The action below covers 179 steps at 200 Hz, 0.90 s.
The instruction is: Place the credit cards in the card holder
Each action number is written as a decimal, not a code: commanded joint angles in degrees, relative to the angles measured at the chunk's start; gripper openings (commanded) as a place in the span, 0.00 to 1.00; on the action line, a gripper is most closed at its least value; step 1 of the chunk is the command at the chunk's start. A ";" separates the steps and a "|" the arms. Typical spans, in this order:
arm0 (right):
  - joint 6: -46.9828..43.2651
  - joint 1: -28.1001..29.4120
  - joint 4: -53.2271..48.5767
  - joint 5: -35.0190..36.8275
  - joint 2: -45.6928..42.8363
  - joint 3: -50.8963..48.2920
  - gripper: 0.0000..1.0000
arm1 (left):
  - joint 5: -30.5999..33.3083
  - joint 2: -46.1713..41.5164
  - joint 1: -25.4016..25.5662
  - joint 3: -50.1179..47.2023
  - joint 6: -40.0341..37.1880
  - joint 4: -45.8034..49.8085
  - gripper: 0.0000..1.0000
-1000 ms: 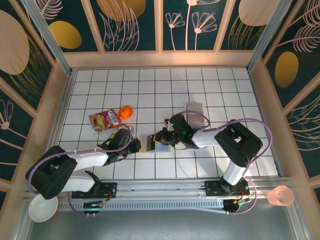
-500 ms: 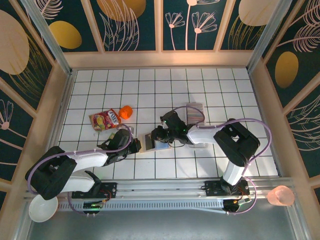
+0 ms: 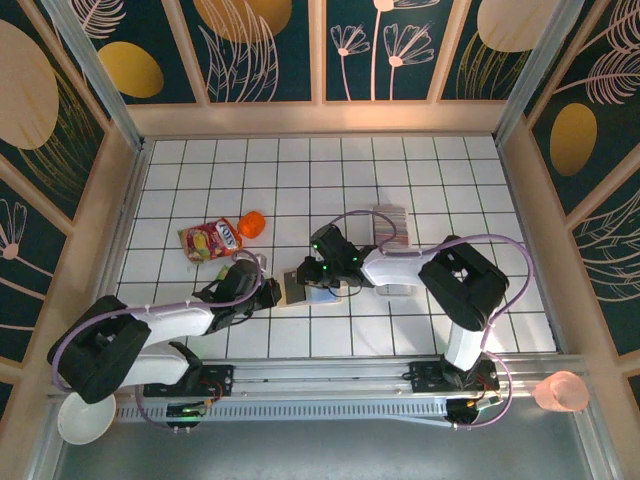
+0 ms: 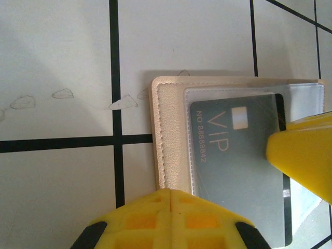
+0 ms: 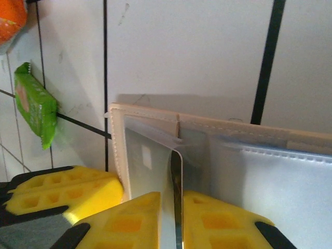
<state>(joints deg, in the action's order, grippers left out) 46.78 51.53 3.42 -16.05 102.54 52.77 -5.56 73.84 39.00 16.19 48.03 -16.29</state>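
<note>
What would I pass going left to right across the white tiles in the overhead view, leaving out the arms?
red snack packet → small orange object → card holder → credit cards

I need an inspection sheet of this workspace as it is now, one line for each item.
Surface: white tiled table, no spill seen.
Job's things: card holder lies open, grey VIP card in its clear pocket; more credit cards stacked farther back.
Clutter: snack packet, orange object.
Grippers: left gripper shut at the holder's edge; right gripper at the pocket, grip unclear.
Cables: purple cables along both arms.
Surroundings: patterned walls; white bowl, pink cup outside.
</note>
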 commanded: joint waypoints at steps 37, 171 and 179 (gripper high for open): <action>-2.63 0.95 -5.43 5.36 -2.06 2.78 0.31 | 0.13 -2.38 0.14 -1.68 0.29 1.96 0.00; -0.19 4.70 -14.76 16.01 -11.96 -4.19 0.43 | 1.45 -9.36 0.12 -1.25 0.86 4.68 0.24; 0.11 4.87 -14.78 16.05 -11.84 -4.46 0.43 | 1.35 -9.10 0.14 -1.16 0.86 4.61 0.24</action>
<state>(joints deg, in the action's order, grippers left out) 44.84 55.44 -9.37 -2.74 91.37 49.80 -4.45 64.69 39.00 15.27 48.49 -12.36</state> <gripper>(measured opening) 0.432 0.239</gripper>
